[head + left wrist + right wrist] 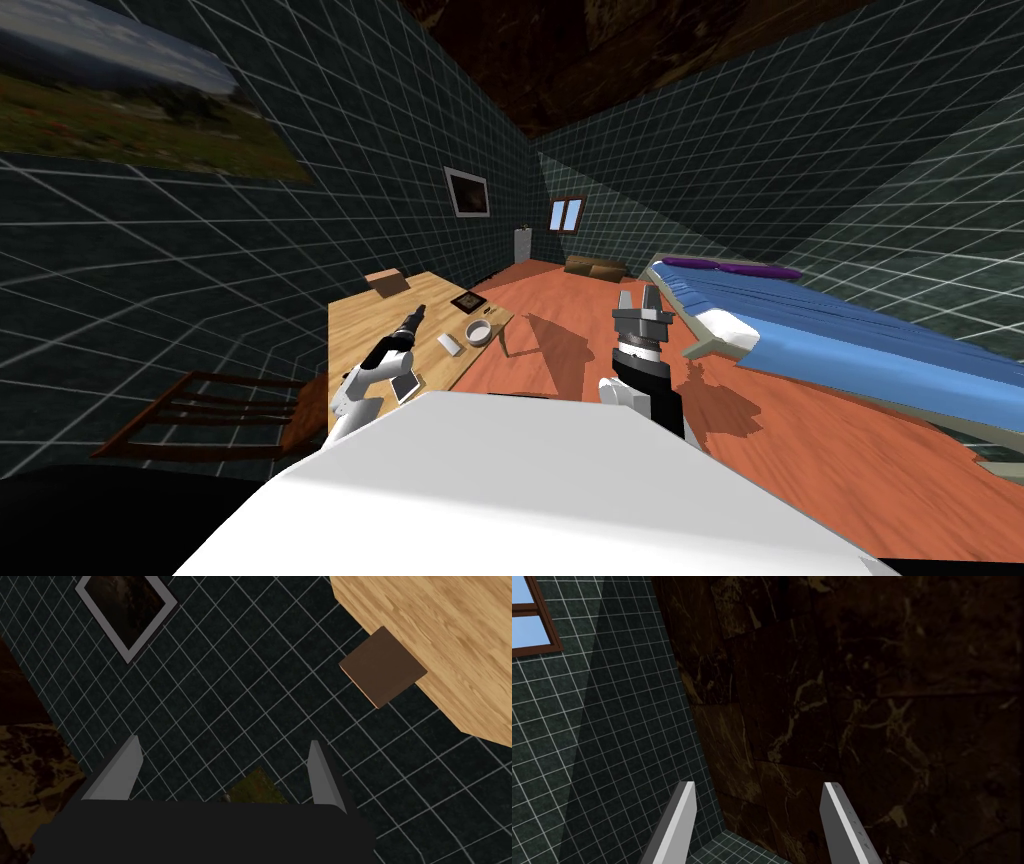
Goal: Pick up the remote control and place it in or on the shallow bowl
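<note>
On the wooden table [350,330] a white shallow bowl [480,332] stands near the right edge. Just beside it, on the side nearer me, lies a small white oblong thing [449,344], which looks like the remote control. My left gripper [418,312] reaches out above the table, to the left of the bowl and apart from both. Its fingers [120,768] stand open with nothing between them. My right gripper [638,298] is raised over the floor to the right of the table, open and empty, with its fingers [679,821] pointing up.
A brown box [385,281] sits at the table's far end, also the brown box [382,666] off my left gripper. A dark square item [468,300] lies beyond the bowl, a flat grey-white item [405,385] by my left forearm. A chair [210,415] stands left, a blue bed [850,335] right.
</note>
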`<state>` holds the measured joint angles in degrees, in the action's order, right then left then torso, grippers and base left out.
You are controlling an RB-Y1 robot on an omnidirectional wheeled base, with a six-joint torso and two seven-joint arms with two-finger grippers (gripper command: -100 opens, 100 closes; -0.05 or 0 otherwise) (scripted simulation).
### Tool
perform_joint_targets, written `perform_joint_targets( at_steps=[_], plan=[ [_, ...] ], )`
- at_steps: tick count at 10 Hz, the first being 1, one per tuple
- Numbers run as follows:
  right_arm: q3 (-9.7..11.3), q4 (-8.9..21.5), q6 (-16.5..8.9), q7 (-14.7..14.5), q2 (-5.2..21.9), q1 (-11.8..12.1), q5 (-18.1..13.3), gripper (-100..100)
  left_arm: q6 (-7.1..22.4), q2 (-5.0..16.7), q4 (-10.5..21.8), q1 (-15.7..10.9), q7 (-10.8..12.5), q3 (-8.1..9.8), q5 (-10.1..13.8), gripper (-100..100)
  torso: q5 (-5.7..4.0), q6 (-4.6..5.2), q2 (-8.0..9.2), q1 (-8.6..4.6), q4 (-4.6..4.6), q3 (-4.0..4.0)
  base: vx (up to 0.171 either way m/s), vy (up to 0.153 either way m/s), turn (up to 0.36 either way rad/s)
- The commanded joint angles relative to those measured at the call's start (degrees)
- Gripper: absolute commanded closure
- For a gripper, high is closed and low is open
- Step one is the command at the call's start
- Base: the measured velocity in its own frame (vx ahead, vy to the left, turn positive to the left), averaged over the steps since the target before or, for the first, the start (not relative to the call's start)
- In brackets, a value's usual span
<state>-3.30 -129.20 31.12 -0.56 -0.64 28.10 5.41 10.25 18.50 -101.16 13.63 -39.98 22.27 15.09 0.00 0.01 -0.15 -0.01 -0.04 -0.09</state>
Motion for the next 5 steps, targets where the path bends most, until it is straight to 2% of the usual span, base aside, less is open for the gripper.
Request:
perform_joint_targets(
  at_steps=[1, 2, 3, 4, 5],
  plan=[
    [0.0, 0.0, 0.0, 0.0, 0.0, 0.0, 0.0, 0, 2.9, 0.2, 1.5, -0.5, -1.3, 0.42, 0.6, -100, 0.00, 0.00, 0.00, 0.00, 0.00, 0.00, 0.035, -0.009, -0.033],
    [0.0, 0.0, 0.0, 0.0, 0.0, 0.0, 0.0, 0, 3.2, 0.2, 1.5, -0.5, -1.3, 0.42, 0.6, -100, -0.01, -0.02, 0.01, -0.02, 0.00, 0.01, 0.014, -0.007, 0.011],
    [0.0, 0.0, 0.0, 0.0, 0.0, 0.0, 0.0, 0, 5.7, 1.4, 3.9, -1.1, -3.4, 1.08, 2.3, -100, -0.01, -0.02, 0.08, -0.02, 0.02, 0.04, 0.024, -0.014, -0.079],
    [0.0, 0.0, 0.0, 0.0, 0.0, 0.0, 0.0, 0, 6.8, 1.4, 4.2, -1.1, -3.4, 1.08, 2.3, -100, -0.01, 0.00, 0.06, -0.04, 0.02, 0.04, 0.025, -0.009, -0.048],
    [0.0, 0.0, 0.0, 0.0, 0.0, 0.0, 0.0, 0, 8.6, 2.6, 6.2, -1.6, -5.4, 1.66, 4.0, -100, -0.01, -0.02, 0.06, -0.03, 0.01, 0.03, 0.041, -0.009, -0.082]
  ],
)
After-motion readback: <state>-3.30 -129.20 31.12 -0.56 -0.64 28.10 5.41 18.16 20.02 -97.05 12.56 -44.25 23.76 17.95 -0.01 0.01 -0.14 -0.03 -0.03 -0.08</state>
